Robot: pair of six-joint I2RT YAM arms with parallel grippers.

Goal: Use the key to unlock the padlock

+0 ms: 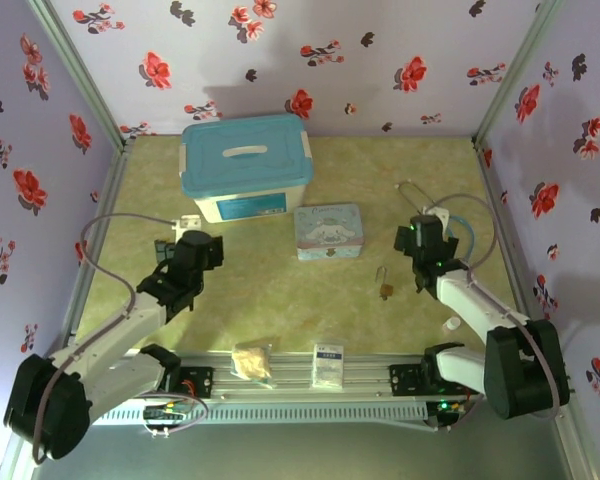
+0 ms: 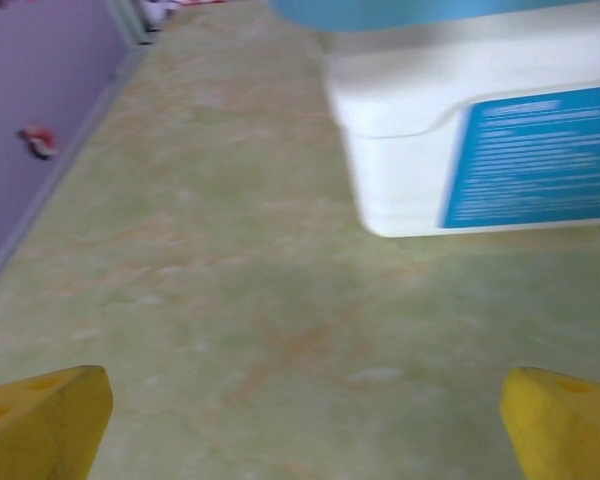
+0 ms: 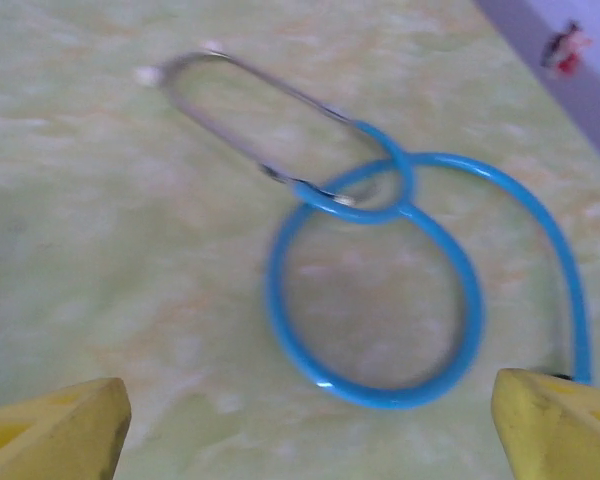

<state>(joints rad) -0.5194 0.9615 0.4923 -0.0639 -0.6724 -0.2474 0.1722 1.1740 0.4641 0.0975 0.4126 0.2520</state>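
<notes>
The small brass padlock (image 1: 385, 290) lies on the green table between the two arms, its thin silver shackle pointing away from me. The key is too small to tell apart from it. My right gripper (image 1: 420, 250) hovers just right of the padlock and is open; in the right wrist view its yellow fingertips (image 3: 55, 430) stand wide apart over bare table with nothing between them. My left gripper (image 1: 185, 262) is far to the left of the padlock, also open, with its yellow fingertips (image 2: 40, 420) at the frame's lower corners and nothing between them.
A white storage box with a blue lid (image 1: 245, 165) stands at the back, and a pale-blue cartoon tin (image 1: 328, 231) in front of it. A blue-tubed stethoscope (image 3: 380, 290) lies ahead of the right gripper. Two small packets (image 1: 252, 362) (image 1: 328, 365) rest on the front rail.
</notes>
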